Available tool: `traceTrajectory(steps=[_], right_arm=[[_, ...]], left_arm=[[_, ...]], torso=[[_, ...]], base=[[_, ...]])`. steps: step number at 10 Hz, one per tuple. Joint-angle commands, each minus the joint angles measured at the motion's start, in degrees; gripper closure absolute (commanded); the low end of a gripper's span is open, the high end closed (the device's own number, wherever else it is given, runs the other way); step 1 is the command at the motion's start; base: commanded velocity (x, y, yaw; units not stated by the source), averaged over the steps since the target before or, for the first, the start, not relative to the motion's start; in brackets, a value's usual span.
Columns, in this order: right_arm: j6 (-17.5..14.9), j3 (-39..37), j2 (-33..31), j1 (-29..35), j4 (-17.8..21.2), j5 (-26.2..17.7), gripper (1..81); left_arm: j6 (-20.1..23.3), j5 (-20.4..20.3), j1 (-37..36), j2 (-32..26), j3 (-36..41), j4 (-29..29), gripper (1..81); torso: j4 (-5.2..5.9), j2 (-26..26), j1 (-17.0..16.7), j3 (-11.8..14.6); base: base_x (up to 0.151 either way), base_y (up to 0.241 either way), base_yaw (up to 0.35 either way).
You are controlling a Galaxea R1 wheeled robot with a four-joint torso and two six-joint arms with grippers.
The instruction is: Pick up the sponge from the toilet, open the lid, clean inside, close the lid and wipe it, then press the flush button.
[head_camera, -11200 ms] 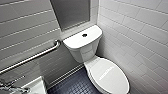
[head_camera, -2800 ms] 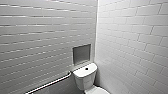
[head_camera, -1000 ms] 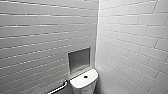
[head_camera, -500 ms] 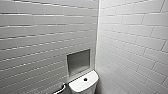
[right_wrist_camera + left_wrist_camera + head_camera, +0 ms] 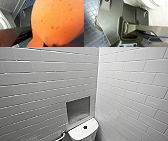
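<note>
The sponge (image 5: 56, 21) sits right up against the right wrist camera, a bright orange, pitted mass raised above the dark blue tiled floor (image 5: 78, 40), and the right end effector (image 5: 42, 44) is clamped on it, the soft block bulging and pinched at its lower edge, with the gripping parts mostly hidden behind it. In the head view the toilet (image 5: 83, 132) appears at the lower edge as the white tank top standing in the corner where two white tiled walls (image 5: 37, 84) meet. The flush button (image 5: 85, 127) is a small dark round spot in the middle of that tank top. A square recessed niche (image 5: 78, 109) is set in the wall just above the tank, and a pale grab bar (image 5: 60, 136) ends just beside it. The left wrist view shows the left end effector (image 5: 129, 35) over the floor, with the white rounded bowl close beyond it; the end effector is wide open.
</note>
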Motion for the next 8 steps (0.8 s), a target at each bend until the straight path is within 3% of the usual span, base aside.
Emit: traceTrajectory(steps=[1, 3, 7, 8], right_arm=[[-0.1, 1.0, -1.5, 1.7, 0.5, -2.0, 81.1], [-0.1, 3.5, -3.5, 1.6, 0.6, -1.5, 81.1], [0.6, 16.8, -12.1, 2.6, 0.5, -1.0, 81.1], [0.6, 20.7, -14.7, 2.7, 0.5, -0.3, 81.1]], left_arm=[[0.4, 3.2, -2.1, -1.7, 1.9, 0.2, 1.0], [0.4, 3.3, -3.1, -4.7, 6.3, 0.2, 1.0], [0.4, 3.7, -7.6, -14.2, 21.3, 0.1, 1.0], [0.2, 4.0, -9.5, -17.9, 26.8, 0.0, 1.0]], torso=[[0.00, 0.0, 0.0, 0.0], [0.00, 0.0, 0.0, 0.0], [0.00, 0.0, 0.0, 0.0], [0.00, 0.0, 0.0, -1.9]], base=[[0.000, 0.000, 0.000], [0.000, 0.000, 0.000], [0.000, 0.000, 0.000], [0.000, 0.000, 0.000]])
